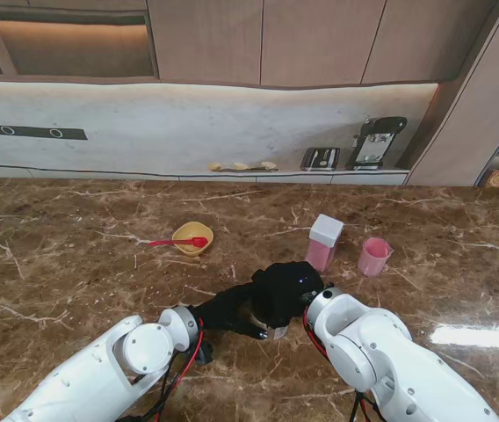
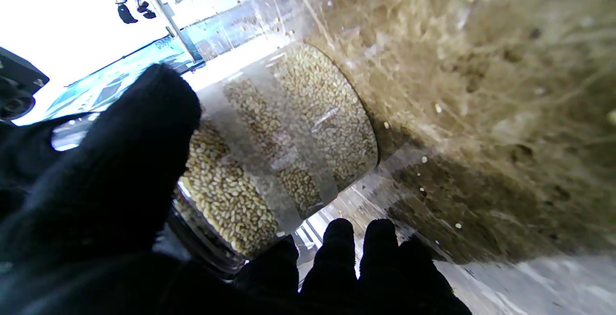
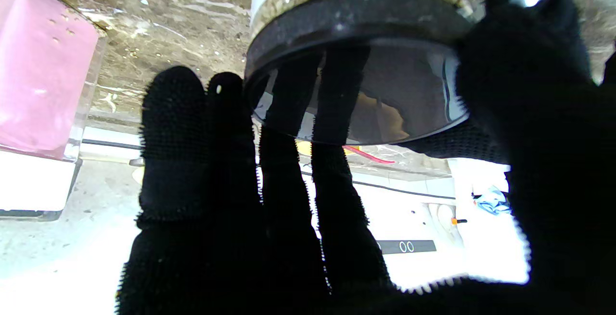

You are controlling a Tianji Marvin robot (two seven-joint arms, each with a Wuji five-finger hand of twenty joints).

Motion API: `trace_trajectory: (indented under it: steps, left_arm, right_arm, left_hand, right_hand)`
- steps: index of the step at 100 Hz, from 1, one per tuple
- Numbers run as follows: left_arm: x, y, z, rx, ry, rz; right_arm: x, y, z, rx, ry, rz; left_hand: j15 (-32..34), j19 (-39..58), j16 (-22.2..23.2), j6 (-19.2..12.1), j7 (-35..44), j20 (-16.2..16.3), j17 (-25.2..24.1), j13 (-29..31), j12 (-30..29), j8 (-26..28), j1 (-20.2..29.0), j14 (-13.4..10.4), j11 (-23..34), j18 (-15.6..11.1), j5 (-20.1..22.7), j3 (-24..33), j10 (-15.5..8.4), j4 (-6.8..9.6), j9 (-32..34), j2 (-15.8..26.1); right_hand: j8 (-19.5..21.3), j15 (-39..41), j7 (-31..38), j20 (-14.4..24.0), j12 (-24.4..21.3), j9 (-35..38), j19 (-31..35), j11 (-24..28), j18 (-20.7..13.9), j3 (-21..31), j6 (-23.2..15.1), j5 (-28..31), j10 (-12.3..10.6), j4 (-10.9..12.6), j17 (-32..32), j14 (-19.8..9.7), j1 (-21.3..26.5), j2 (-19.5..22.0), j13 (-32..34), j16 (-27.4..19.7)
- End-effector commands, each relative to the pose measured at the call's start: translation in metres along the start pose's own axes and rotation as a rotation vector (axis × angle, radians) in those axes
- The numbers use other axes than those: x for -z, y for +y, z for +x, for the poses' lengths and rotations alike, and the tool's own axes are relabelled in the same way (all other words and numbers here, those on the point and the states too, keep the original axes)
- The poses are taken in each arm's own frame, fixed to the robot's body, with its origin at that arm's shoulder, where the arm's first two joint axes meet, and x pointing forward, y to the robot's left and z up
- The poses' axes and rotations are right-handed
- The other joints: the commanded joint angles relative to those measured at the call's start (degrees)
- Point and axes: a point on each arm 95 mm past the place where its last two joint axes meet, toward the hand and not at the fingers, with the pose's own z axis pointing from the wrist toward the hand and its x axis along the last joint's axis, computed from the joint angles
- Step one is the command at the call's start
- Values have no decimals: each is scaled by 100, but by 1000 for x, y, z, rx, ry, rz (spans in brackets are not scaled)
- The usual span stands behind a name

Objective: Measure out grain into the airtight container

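A clear jar of grain stands on the brown marble table close in front of me, almost hidden in the stand view under both gloved hands. My left hand is open around the jar's body, thumb on one side and fingers on the other. From the side, my right hand grips the jar's black lid, with fingers and thumb on opposite sides of the rim. A pink container with a white lid and a pink measuring cup stand just beyond, to the right.
A yellow bowl with a red spoon in it sits farther from me, to the left. A counter along the back wall holds a toaster and a dark appliance. The pink container also shows in the right wrist view.
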Motion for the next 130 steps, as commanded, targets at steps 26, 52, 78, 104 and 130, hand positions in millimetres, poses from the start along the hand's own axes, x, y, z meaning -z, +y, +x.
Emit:
trace_trajectory:
  steps: [26,52,78,104,130]
  left_arm:
    - [4,18,-11,11,-51,-53]
    - [4,21,-12,6,-56,-51]
    - [1,23,-14,24,-48,-23]
    - [0,24,-15,60,-39,11]
    - [0,24,-17,59,-40,18]
  right_arm:
    - [1,-21,5,-33,-9,30]
    - [-2,-25,8,-23,-6,2]
    - [-4,-27,9,-31,-7,-16]
    - [-5,-31,13,-53,-6,-20]
    - [-2,-26,13,-25,9,-39]
  left_hand:
    - [-266,641,59,-476,3776,753,181,-255,-23,-337,179,685,-192,1431,369,-2,-195,201,-192,158]
    - [7,566,275,-634,4243,856,178,-32,275,36,308,623,606,1391,520,491,-486,149,687,-24]
    - [460,569,850,-667,4342,997,188,612,826,-13,464,604,1704,1247,398,1211,-757,28,2117,-345]
    - [851,615,1500,-814,5269,1119,195,822,1564,450,766,633,2200,1210,812,1639,-803,-29,2459,-245]
    - [1040,813,1685,-888,5575,1212,234,958,1790,695,944,630,2282,1268,942,1851,-857,-11,2574,-108]
  right_hand:
    - [233,337,725,4,171,386,332,690,-627,1034,-523,428,-561,668,294,-609,797,1061,556,183]
    - [81,475,614,-33,-49,339,657,528,-685,416,-462,302,-484,507,607,-675,268,1076,928,186]
    - [19,466,579,-78,-141,268,691,526,-699,384,-428,193,-466,507,633,-693,258,1101,949,167]
    - [-40,425,555,-126,-184,199,655,554,-649,326,-381,86,-470,476,557,-658,109,1095,877,147]
    - [-257,346,305,-166,-297,-20,552,450,-506,-157,-290,-156,-454,416,418,-499,-411,1281,682,125]
